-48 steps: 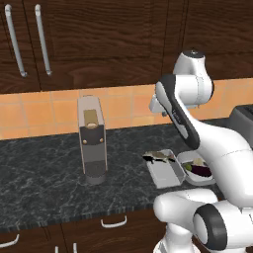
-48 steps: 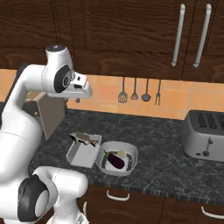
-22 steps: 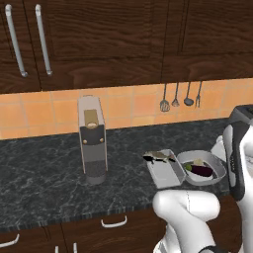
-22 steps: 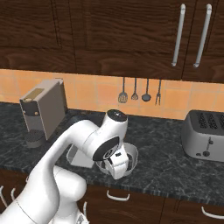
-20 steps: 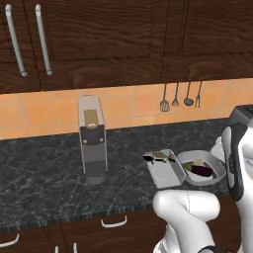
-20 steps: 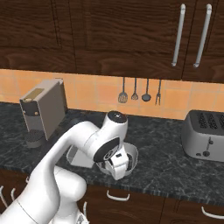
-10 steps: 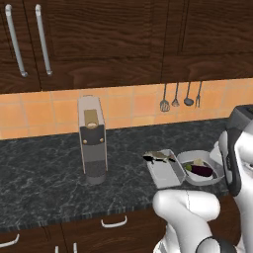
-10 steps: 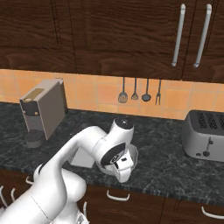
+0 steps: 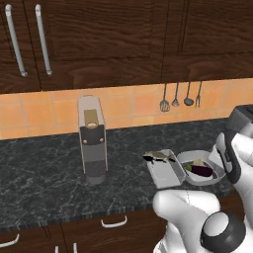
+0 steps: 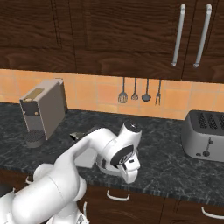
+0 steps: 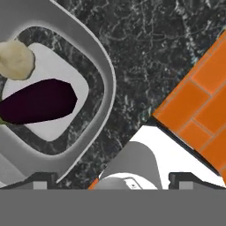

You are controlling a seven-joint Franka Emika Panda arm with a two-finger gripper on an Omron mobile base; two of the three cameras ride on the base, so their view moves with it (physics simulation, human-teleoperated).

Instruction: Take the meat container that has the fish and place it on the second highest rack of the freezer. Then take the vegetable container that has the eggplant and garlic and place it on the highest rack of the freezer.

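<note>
The meat container (image 9: 165,175), a grey rectangular tray, sits on the dark counter with the fish (image 9: 158,157) at its far end. Right beside it is the vegetable container (image 9: 190,179), a rounded grey bowl holding the eggplant (image 9: 201,171) and garlic (image 9: 197,162). In the hand view the eggplant (image 11: 37,106) and garlic (image 11: 16,59) lie inside the bowl's rim (image 11: 103,75), up and to the left. My gripper (image 11: 114,182) is open and holds nothing. It hangs low by the bowl near the counter's front edge (image 10: 129,169). The freezer and its racks are out of view.
A grey coffee machine (image 9: 92,141) stands left of the containers. A toaster (image 10: 205,135) sits at the right end of the counter. Utensils (image 10: 140,94) hang on the orange tiled wall. Dark wood cabinets (image 9: 99,39) run above, drawers below.
My arm has swung down from high above the counter to low over the two containers, then edged toward the bowl's front. The jaws stayed open. Both containers are where they were.
</note>
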